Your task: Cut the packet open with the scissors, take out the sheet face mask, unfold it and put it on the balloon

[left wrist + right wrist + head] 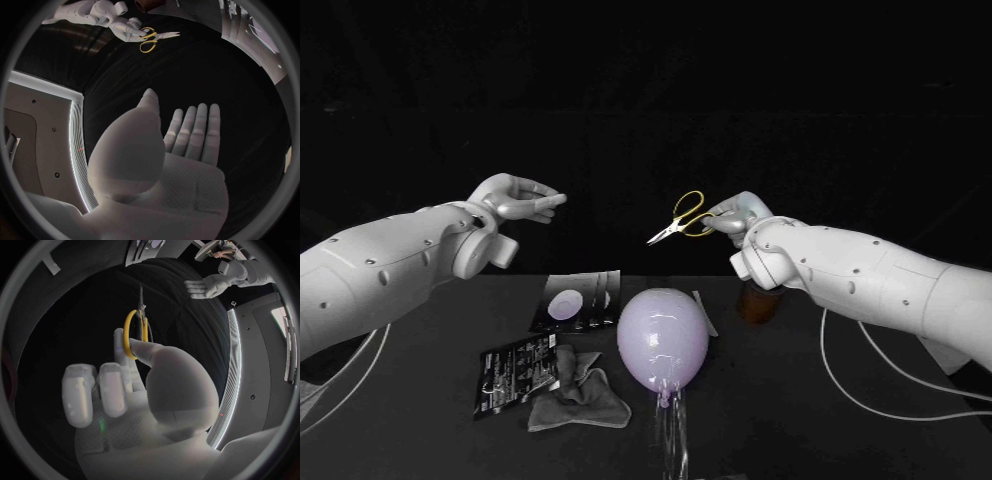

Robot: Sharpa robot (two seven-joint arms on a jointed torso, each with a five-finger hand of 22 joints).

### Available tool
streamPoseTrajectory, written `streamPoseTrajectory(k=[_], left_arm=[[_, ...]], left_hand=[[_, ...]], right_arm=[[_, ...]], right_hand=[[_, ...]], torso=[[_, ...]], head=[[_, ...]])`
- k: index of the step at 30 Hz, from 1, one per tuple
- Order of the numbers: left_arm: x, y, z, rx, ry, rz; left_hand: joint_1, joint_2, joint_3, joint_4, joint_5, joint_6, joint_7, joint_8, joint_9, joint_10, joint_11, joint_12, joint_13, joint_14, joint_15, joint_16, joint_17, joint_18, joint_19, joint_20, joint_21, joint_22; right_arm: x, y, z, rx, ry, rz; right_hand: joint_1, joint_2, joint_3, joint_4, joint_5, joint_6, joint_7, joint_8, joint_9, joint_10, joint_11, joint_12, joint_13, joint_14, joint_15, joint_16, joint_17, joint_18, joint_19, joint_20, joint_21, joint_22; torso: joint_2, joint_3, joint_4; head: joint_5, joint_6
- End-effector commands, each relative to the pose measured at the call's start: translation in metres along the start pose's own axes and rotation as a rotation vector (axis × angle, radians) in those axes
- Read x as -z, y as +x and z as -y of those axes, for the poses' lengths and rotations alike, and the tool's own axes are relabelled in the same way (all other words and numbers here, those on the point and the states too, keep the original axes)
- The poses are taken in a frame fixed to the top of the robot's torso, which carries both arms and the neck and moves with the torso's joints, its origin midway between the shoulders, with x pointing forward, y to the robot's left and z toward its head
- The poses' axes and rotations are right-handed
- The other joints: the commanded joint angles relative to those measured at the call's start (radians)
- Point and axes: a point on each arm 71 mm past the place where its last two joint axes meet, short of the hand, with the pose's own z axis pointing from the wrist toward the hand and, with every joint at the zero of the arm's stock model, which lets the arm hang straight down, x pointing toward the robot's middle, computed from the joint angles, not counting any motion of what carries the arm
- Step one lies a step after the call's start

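My right hand (737, 213) is raised above the table and holds the yellow-handled scissors (678, 222) by their loops, blades pointing toward my left hand. The right wrist view shows a finger through a yellow loop of the scissors (136, 330) on my right hand (137, 390). My left hand (516, 199) hangs in the air a little higher, holding nothing, its fingers straight in the left wrist view (187, 145). On the table lie a pale lilac balloon (661, 338) and a black printed packet (516, 372) to its left.
A crumpled grey sheet (581, 397) lies beside the black packet. A second dark packet with a white oval (577, 300) lies behind it. A brown object (759, 303) sits right of the balloon. A clear stem (672, 430) runs from the balloon toward the near edge. White cables (855, 385) trail at right.
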Motion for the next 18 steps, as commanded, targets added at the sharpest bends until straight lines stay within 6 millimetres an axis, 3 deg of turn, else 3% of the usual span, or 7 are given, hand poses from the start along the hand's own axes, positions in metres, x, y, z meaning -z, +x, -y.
streamPoseTrajectory(k=[1, 5, 11, 16, 18], left_arm=[[0.009, -0.003, 0.003, 0.128, 0.050, 0.032], [0.024, -0.002, -0.003, 0.213, 0.062, -0.001], [0.041, 0.008, -0.015, 0.300, 0.064, -0.075], [0.053, 0.020, -0.022, 0.344, 0.062, -0.132], [0.056, 0.024, -0.023, 0.354, 0.062, -0.145]], left_hand=[[0.010, 0.023, 0.013, -0.002, 0.000, 0.025, 0.065, 0.013, 0.003, 0.031, -0.013, 0.012, 0.001, 0.046, -0.016, 0.026, 0.010, 0.020, 0.048, -0.004, 0.022, 0.006], [0.051, 0.049, 0.036, -0.010, 0.000, 0.076, 0.038, 0.036, 0.008, 0.092, -0.038, 0.033, 0.006, 0.086, -0.037, 0.048, 0.020, 0.023, 0.083, -0.015, 0.036, 0.009], [0.103, 0.065, 0.063, -0.008, 0.001, 0.148, 0.002, 0.056, 0.006, 0.182, -0.074, 0.048, 0.004, 0.152, -0.071, 0.081, 0.040, 0.023, 0.142, -0.042, 0.061, 0.016], [0.127, 0.068, 0.083, -0.004, 0.000, 0.172, -0.005, 0.054, -0.001, 0.210, -0.082, 0.036, -0.001, 0.178, -0.081, 0.091, 0.051, 0.022, 0.169, -0.058, 0.074, 0.019], [0.130, 0.068, 0.086, -0.003, 0.000, 0.175, -0.005, 0.053, -0.002, 0.214, -0.083, 0.034, -0.001, 0.179, -0.082, 0.091, 0.052, 0.021, 0.171, -0.060, 0.075, 0.020]], right_arm=[[0.007, -0.020, 0.005, -0.035, 0.005, 0.033], [0.022, -0.051, 0.017, -0.047, 0.012, 0.045], [0.039, -0.087, 0.030, -0.042, 0.019, 0.066], [0.052, -0.115, 0.042, -0.026, 0.033, 0.089], [0.056, -0.124, 0.048, -0.018, 0.043, 0.100]], right_hand=[[-0.001, 0.009, 0.003, -0.003, -0.001, 0.005, -0.003, 0.003, 0.050, 0.054, -0.047, -0.002, 0.001, 0.051, -0.005, 0.006, 0.001, -0.018, 0.041, -0.007, 0.003, 0.191], [-0.003, 0.008, 0.004, -0.006, -0.002, 0.005, -0.003, 0.005, 0.052, 0.055, -0.048, -0.002, 0.002, 0.052, -0.006, 0.009, 0.007, -0.019, 0.044, -0.008, 0.006, 0.195], [-0.005, 0.006, 0.004, -0.008, -0.002, 0.006, -0.003, 0.006, 0.054, 0.057, -0.048, -0.002, 0.003, 0.053, -0.006, 0.011, 0.012, -0.020, 0.047, -0.008, 0.010, 0.198], [-0.007, 0.004, 0.004, -0.011, -0.002, 0.008, -0.004, 0.008, 0.057, 0.058, -0.049, -0.003, 0.004, 0.054, -0.006, 0.014, 0.017, -0.022, 0.050, -0.009, 0.014, 0.202], [-0.007, 0.004, 0.004, -0.011, -0.002, 0.008, -0.004, 0.008, 0.057, 0.058, -0.049, -0.003, 0.004, 0.054, -0.006, 0.014, 0.017, -0.022, 0.050, -0.009, 0.014, 0.202]], torso=[[-0.001, 0.0006, -0.0014], [-0.004, 0.0028, -0.0060], [-0.010, 0.0056, -0.0129], [-0.013, 0.0061, -0.0159], [-0.014, 0.0057, -0.0169]], head=[[-0.021, 0.001], [-0.036, -0.007], [-0.058, -0.017], [-0.084, -0.023], [-0.088, -0.025]])
